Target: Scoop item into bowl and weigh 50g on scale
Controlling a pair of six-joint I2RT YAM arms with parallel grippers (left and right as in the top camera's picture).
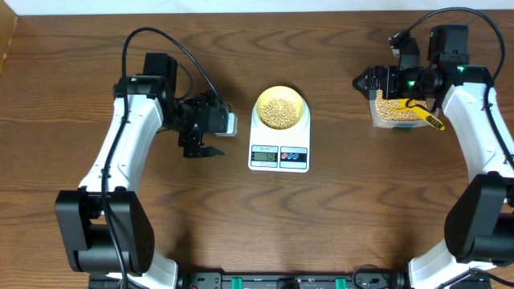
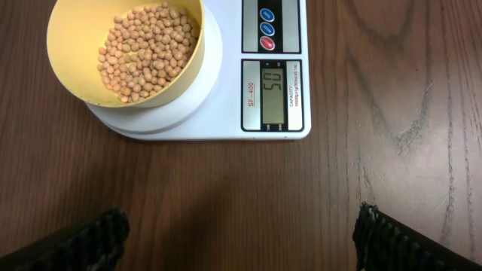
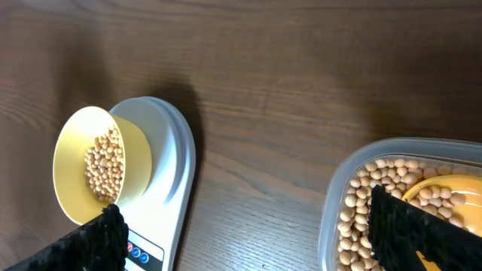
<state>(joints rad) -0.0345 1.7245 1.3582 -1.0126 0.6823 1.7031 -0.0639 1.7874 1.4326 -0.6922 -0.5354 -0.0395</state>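
While both claws hang released, I read 50 on the scale (image 2: 218, 94).
My left gripper (image 1: 201, 151) hovers near the scale's left side, and my right gripper (image 3: 241, 229) is over the container (image 1: 384, 120), well right of the scale. Both hold nothing. The bowl (image 2: 75, 45) sits on the scale, the scoop (image 1: 427, 118) lies in the container, and beans (image 2: 147, 49) fill the bowl.

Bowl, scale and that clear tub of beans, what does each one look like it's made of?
Bowl: probably plastic, opaque pale yellow, with a smooth thin wall and a soft sheen.
Scale: white moulded plastic by the look, smooth, with a grey display panel.
Clear tub: seemingly transparent plastic, since the beans show through its rounded wall.
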